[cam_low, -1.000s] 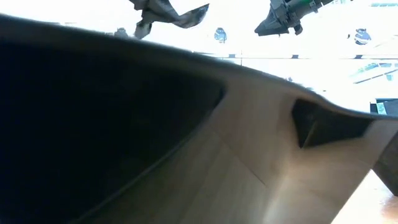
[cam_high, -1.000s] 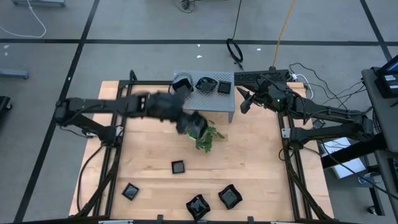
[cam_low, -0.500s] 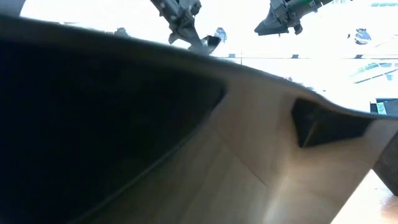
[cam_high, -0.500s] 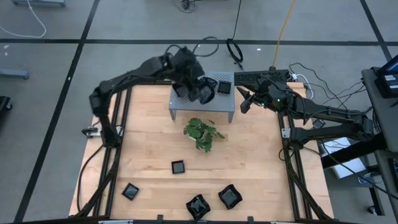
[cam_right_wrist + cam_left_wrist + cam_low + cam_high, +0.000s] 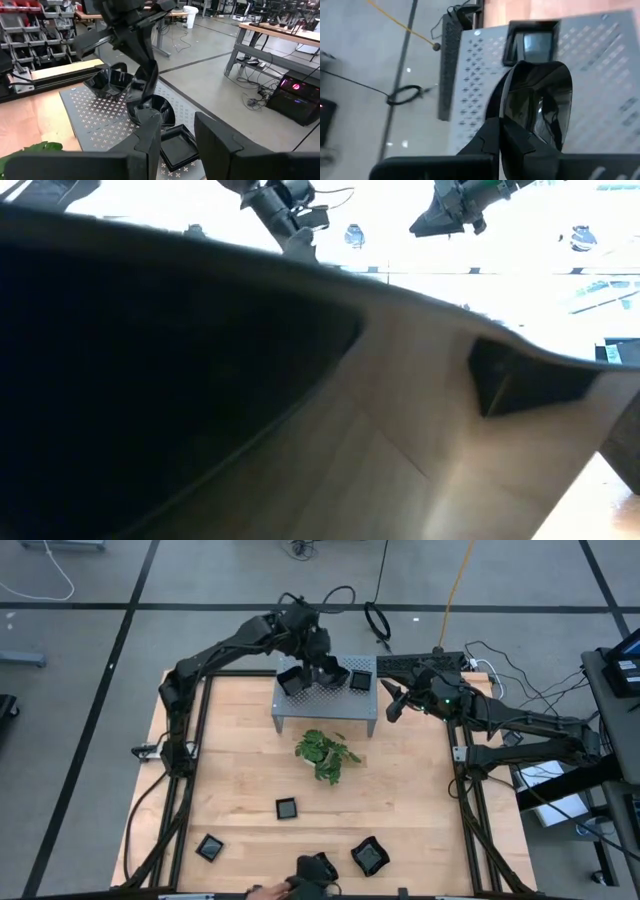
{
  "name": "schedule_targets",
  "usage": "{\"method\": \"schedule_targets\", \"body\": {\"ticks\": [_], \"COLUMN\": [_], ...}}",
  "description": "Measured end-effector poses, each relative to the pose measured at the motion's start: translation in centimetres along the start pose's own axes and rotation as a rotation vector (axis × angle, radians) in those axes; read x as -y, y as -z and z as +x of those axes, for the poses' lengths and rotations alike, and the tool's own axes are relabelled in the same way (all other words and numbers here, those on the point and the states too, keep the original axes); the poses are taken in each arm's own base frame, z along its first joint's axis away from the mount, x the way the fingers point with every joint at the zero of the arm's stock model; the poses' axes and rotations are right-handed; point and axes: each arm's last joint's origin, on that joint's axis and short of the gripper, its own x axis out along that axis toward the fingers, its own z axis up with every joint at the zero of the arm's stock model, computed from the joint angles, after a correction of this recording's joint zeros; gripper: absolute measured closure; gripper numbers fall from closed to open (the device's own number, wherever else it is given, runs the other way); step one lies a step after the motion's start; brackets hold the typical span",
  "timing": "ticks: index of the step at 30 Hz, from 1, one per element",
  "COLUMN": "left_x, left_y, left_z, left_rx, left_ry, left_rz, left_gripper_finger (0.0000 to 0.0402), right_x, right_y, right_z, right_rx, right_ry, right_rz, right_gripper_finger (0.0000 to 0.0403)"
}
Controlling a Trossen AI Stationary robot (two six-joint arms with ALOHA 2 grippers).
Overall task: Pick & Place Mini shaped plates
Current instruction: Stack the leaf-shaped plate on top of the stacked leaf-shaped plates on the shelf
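The mini shaped plates sit partly on the grey stand [image 5: 330, 700], partly on the bench [image 5: 240, 780] well away from the left gripper [image 5: 322, 668], which is clamped on a rounded plate [image 5: 540, 107] just above the stand. Released tilted, it could knock the square plate [image 5: 532, 45] beyond it. The right gripper [image 5: 392, 705] waits beside the stand, fingers apart and empty.

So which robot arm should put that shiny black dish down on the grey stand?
The left one, probably. Its hand is already shut on the round dish, right over the grey stand. The right hand waits empty and open beside the stand.
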Motion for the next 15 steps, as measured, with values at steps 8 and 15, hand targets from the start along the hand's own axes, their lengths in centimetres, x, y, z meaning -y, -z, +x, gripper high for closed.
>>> {"method": "schedule_targets", "body": {"ticks": [8,15], "left_x": [-0.6,-0.1], "left_y": [0.2,-0.1], "left_z": [-0.1,0.0], "left_rx": [0.006,0.055], "left_ry": [-0.018,0.036], "left_rz": [0.298,0.381], "left_gripper_finger": [0.0399,0.0399], "right_x": [0.0,0.0], "right_y": [0.7,1.5], "right_z": [1.4,3.2], "right_rx": [-0.048,-0.093], "right_ry": [0.025,0.053], "right_rz": [-0.015,-0.026], "right_gripper_finger": [0.0298,0.0298]}}
